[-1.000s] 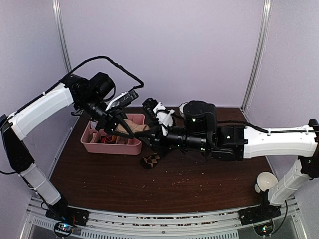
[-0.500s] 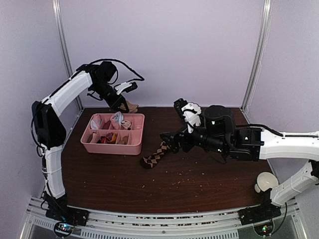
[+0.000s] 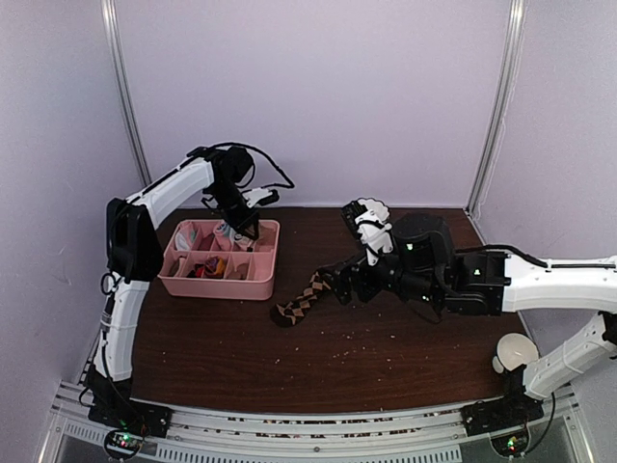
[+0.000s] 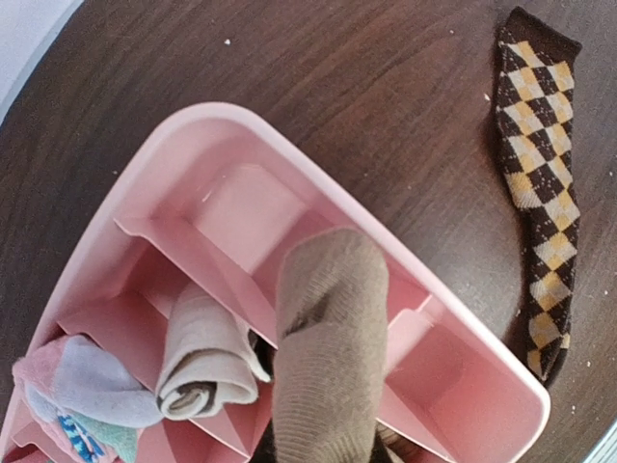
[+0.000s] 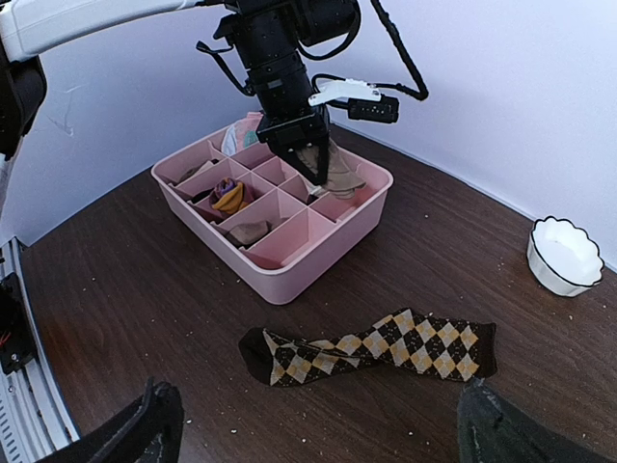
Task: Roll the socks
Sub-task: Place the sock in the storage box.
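Observation:
The dark brown sock with tan argyle diamonds (image 5: pixel 371 347) lies flat on the brown table just in front of the pink tray (image 5: pixel 289 280); it also shows as the argyle sock (image 3: pixel 304 299) and argyle sock (image 4: pixel 540 193). My right gripper (image 5: pixel 318 434) hovers open right beside it, with nothing between its fingers; from above the right gripper (image 3: pixel 337 280) is at the sock's cuff end. My left gripper (image 3: pixel 246 224) hangs over the tray's back right corner, shut on a rolled tan sock (image 4: pixel 328 347) that hides its fingers. The right wrist view shows the tan sock (image 5: pixel 333 174) at that corner compartment.
The pink divided tray (image 3: pixel 217 287), its rim (image 4: pixel 207 121) below my left wrist, holds several small rolled bundles, among them a beige roll (image 4: pixel 198 362) and a yellow one (image 5: pixel 227 196). A white scalloped bowl (image 5: pixel 564 256) stands at the back. Crumbs dot the table.
My right gripper has opened, let go of the tan sock and drawn back to the right. My left arm has swung from the back wall down over the tray with the tan sock.

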